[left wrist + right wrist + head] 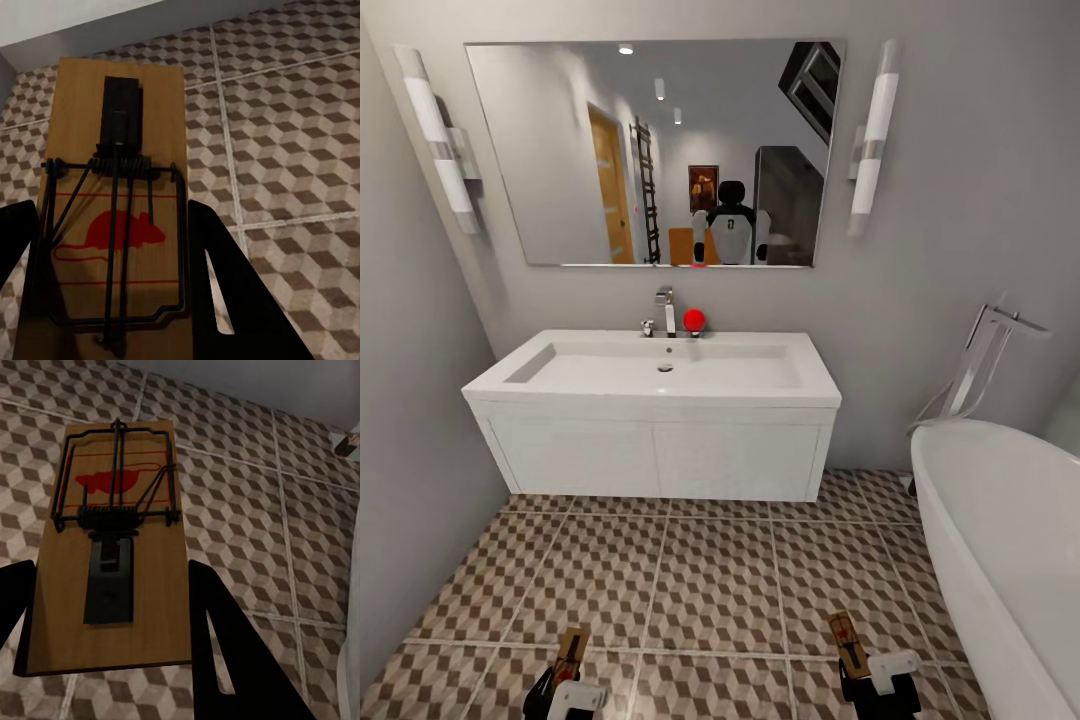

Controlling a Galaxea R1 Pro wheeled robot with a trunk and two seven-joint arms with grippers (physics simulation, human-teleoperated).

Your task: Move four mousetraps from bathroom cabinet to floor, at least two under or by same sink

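Head view looks down a bathroom toward the sink (660, 365), a wide white basin with a chrome faucet (665, 310) set in a white wall-hung vanity (655, 455) beneath a large mirror (660, 150). Both arms reach in at the bottom edge, each carrying a mousetrap. The left end effector (565, 675) pinches the left mousetrap (570, 652) and the right end effector (865, 668) pinches the right mousetrap (847, 640), each board sticking out ahead of its fingers and held above the bathroom floor (700, 570), with its long axis pointing roughly toward the vanity. The sink lies straight ahead and well apart from both end effectors, roughly midway between them, so neither arm looks clearly nearer; the open space under the vanity is the likely target, and both traps would need to travel forward and down. Left wrist view shows the left board (112, 195) gripped between dark fingers (225, 300), its red mouse mark toward the fingers. Right wrist view shows the right board (112, 547) held the same way between its fingers (225, 660), its red mark at the far end. A white bathtub (1000, 540) stands at the right, cut off by the frame. Hard to judge is how high the boards hang above the tiles, and the arms themselves are cropped away
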